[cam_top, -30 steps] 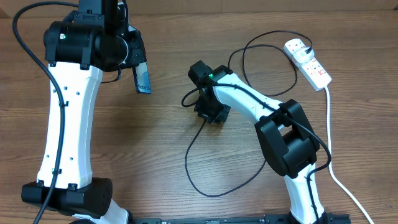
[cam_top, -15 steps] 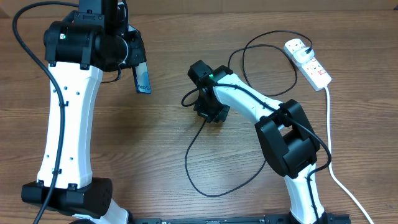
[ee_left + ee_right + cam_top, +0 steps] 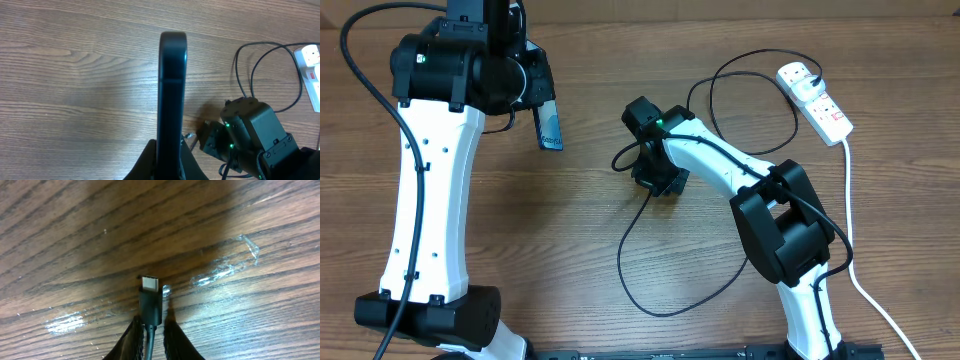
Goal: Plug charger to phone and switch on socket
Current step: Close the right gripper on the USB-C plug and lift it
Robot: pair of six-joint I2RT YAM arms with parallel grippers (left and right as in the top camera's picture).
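Right end effector (image 3: 150, 335) is closing on charger (image 3: 150, 300) — left end effector (image 3: 167, 162) grips phone (image 3: 171, 90).

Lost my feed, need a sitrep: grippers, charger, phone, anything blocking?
Left gripper shut on phone, held on edge. Right gripper closing on charger just behind its connector tip. Connector and phone apart, not mated. Nothing seen between them; power strip ungripped.

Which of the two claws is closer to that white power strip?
Right. The right gripper is mid-table at the charger tip, left of the socket; the left gripper holds the phone farther left.
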